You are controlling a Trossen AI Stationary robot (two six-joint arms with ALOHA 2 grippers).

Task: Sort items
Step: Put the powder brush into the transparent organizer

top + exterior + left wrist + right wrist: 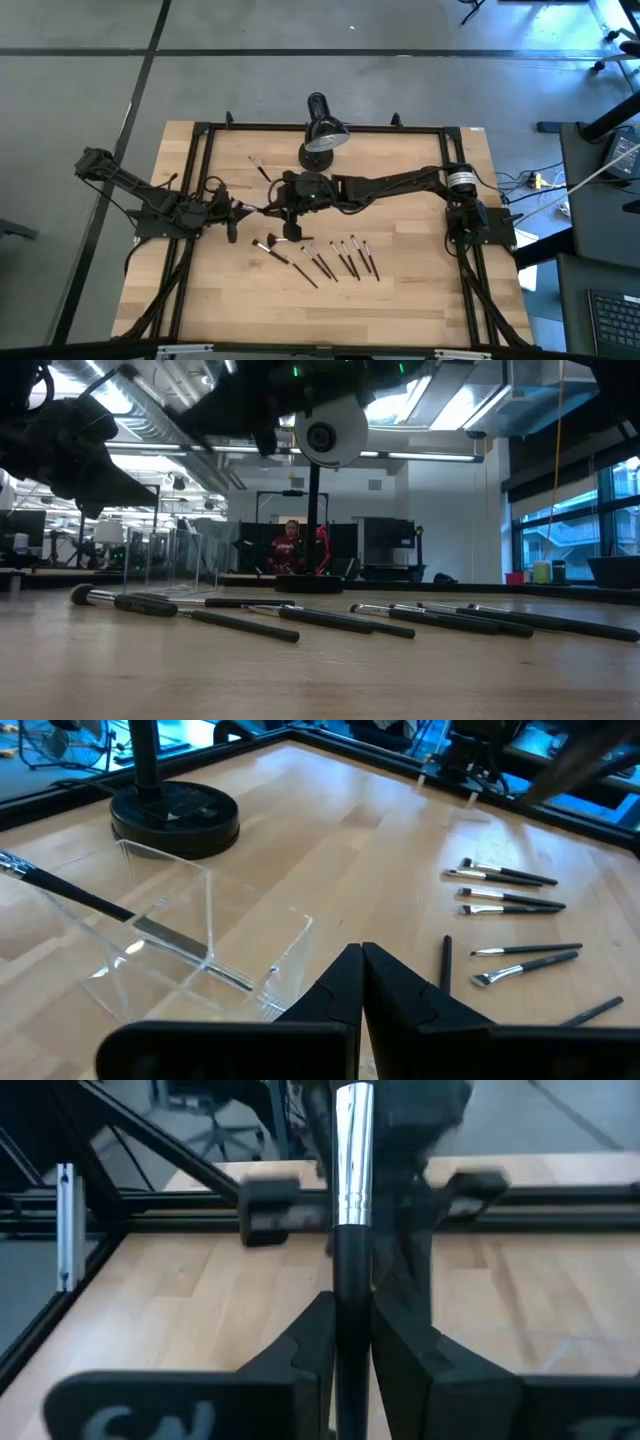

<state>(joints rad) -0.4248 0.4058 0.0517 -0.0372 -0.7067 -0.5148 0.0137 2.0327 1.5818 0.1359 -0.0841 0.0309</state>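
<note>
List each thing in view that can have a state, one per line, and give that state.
Right gripper: shut on makeup brush, above the table.
Left gripper: shut, empty.
Clear container: one brush leaning inside.
Brush row: lying flat on table.
Desk lamp: upright.

The held brush (pixel 351 1200) is cut off above its ferrule, its bristles unseen. In the low view, the far person (pixel 290 548) is too small to be made out.
</note>
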